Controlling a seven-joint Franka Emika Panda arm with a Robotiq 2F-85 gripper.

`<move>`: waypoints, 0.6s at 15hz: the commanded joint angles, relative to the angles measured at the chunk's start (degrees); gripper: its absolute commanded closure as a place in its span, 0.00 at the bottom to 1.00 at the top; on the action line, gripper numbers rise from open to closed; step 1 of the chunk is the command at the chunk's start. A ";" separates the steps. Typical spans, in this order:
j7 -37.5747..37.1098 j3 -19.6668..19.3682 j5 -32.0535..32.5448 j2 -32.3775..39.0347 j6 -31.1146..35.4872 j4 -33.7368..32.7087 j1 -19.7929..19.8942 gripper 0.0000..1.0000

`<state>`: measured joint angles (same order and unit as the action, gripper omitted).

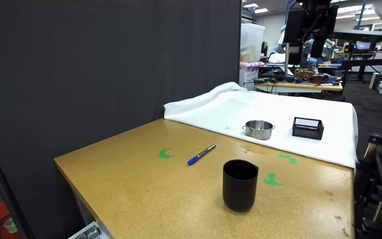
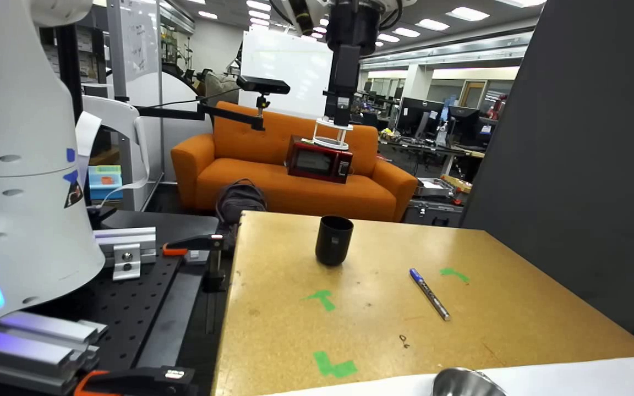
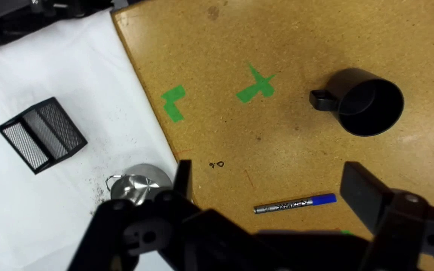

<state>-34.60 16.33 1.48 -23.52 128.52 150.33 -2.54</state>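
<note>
The end effector point(image 3: 268, 178) gapes wide, empty, above one marker point(image 3: 292, 204), one mug point(image 3: 367, 105), one pot point(image 1: 259, 132) and one mesh organizer point(image 3: 42, 135).

Illegible print point(image 3: 291, 205) on the marker point(image 3: 296, 203), unclear scrawl point(image 3: 217, 164) on the tabletop point(image 3: 285, 154), triangular sign point(image 2: 74, 194) on the robot base point(image 2: 25, 225)

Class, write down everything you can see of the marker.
The marker is slim and straight: a silver, metallic-looking barrel with dark print, and a blue cap, apparently plastic, fitted on one end. It lies on its side on the brown table, apart from the mug, touching only the table. The tool hangs open above, clear of it.
</note>
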 commanded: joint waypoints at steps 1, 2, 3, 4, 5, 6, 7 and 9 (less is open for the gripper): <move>-10.91 1.20 -2.51 4.90 4.83 -1.01 0.18 0.00; -13.85 1.11 -2.37 6.52 6.53 -1.50 0.44 0.00; -16.62 0.73 -1.97 7.79 8.36 -1.92 0.70 0.00; -19.01 0.13 -1.67 9.30 10.27 -2.66 1.05 0.00; -21.37 -0.49 -1.40 10.96 12.19 -3.66 1.47 0.00; -23.94 -1.04 -0.73 13.24 14.19 -5.12 2.16 0.00; -26.62 -1.68 -0.02 15.67 15.94 -6.62 2.81 0.00; -32.92 -3.11 1.80 20.34 19.22 -9.51 3.54 0.00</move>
<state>-59.52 14.28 0.95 -9.83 144.29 145.20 0.05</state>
